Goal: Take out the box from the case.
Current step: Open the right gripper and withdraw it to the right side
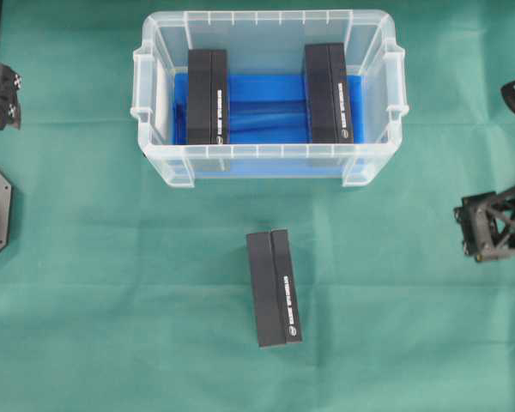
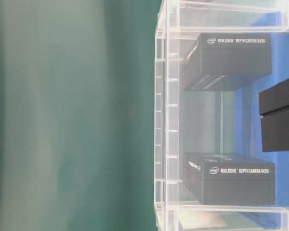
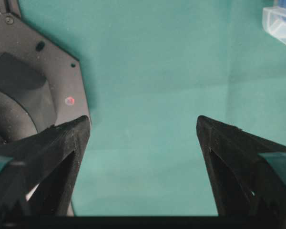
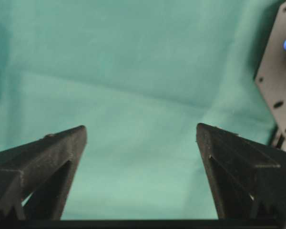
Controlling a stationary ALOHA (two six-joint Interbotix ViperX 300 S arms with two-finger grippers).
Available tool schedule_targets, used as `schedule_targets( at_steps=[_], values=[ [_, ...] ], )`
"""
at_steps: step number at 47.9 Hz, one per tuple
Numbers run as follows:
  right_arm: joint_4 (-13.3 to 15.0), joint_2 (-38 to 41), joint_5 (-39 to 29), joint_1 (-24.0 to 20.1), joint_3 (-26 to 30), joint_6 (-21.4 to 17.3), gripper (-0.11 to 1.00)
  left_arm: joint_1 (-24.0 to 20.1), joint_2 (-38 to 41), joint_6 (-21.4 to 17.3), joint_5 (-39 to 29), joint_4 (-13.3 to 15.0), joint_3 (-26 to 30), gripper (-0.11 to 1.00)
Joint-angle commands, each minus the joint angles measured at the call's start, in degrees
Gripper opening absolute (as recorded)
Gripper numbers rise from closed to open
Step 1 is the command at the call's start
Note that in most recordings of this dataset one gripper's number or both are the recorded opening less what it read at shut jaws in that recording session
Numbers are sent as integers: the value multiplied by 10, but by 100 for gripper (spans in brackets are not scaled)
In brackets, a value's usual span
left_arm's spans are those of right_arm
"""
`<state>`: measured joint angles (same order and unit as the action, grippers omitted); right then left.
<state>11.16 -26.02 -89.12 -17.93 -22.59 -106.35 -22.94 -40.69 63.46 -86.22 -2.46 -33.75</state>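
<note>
I see one box point(image 1: 273, 287) out on the cloth; two boxes point(image 1: 208, 96) remain in the case point(image 1: 266, 159); left gripper point(image 3: 143, 126) and right gripper point(image 4: 140, 129) both gape empty.

Inside the case point(image 1: 266, 24), a wide blue-floored gap lies open between two upright boxes point(image 1: 208, 96) point(image 1: 329, 93) — each stands close beside an end wall.

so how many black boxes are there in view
3: one box at the case's left end, one box at its right end, one box on the green cloth outside.
</note>
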Motion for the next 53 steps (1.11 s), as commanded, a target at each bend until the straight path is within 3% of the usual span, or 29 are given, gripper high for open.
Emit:
schedule_targets(
  at_steps=[1, 10, 28, 36, 53],
  values=[
    [9, -25, 3, 32, -12, 18, 94, 1, 0, 2, 2, -2, 7, 86],
    [23, -65, 27, 141, -46, 120, 94, 1, 0, 10, 2, -1, 6, 86],
    [18, -54, 99, 427, -62, 410, 94, 1, 0, 12, 2, -2, 6, 86],
    [18, -37, 125, 486, -62, 457, 94, 0, 1, 12, 2, -1, 6, 86],
    [13, -20, 137, 494, -63, 468, 94, 1, 0, 11, 2, -4, 6, 86]
  ],
)
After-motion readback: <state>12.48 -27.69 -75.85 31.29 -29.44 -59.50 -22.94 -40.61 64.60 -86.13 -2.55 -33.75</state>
